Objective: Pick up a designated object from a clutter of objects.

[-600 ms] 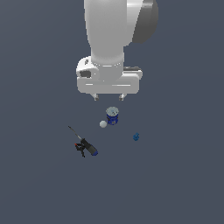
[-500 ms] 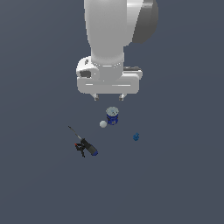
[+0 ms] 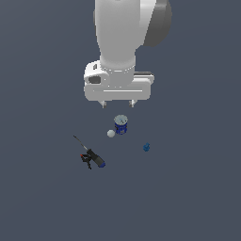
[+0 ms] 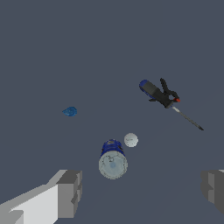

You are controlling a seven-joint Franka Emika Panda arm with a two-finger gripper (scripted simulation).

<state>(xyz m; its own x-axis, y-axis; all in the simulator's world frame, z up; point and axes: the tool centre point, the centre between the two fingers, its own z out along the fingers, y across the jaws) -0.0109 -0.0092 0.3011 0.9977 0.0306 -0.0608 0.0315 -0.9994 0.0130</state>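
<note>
The designated object, a screwdriver with a black handle, blue end and thin grey shaft, lies flat at the exterior view's left, below the arm. In the wrist view the screwdriver lies with a black red-tipped clamp against its handle. The rest of the clutter of objects is a blue-and-white can, a white ball and a small blue piece. My gripper hangs open high above the can, well apart from the screwdriver, with nothing between its fingers.
The ball sits just beside the can. The blue piece lies alone, away from the other items. All of them rest on a plain dark grey floor.
</note>
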